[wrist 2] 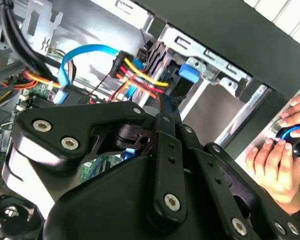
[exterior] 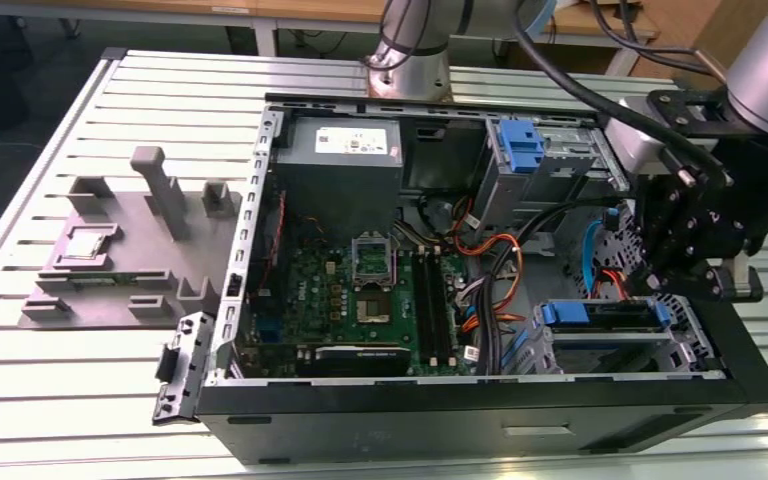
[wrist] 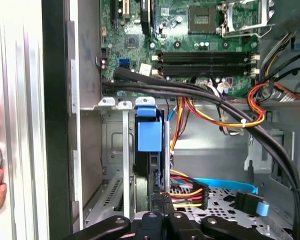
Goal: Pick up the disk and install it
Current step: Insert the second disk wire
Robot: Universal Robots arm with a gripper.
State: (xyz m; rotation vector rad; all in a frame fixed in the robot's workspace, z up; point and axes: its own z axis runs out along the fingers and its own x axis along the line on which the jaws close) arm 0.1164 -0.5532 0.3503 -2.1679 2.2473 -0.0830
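Installation is the step in hand, I judge: the disk (wrist: 149, 136) stands on edge inside the bay (wrist: 115, 165) at the case's (exterior: 491, 410) front corner, its blue rail tab uppermost in the first wrist view. In the exterior view it shows as a dark slab with blue ends (exterior: 604, 315) lying in the cage, at the exterior view's right. My gripper (wrist: 162, 222) hangs right over the disk's near edge, close enough that they may be touching. Whether I am clamped on it or merely resting against it I cannot tell.

Cables (wrist: 225, 120), orange, yellow and black, sweep across just beside the bay. A person's hands rest on a round device beside the case.

Seating the disk, as I read it, calls for a straight push along the bay walls, kept clear of those cables.
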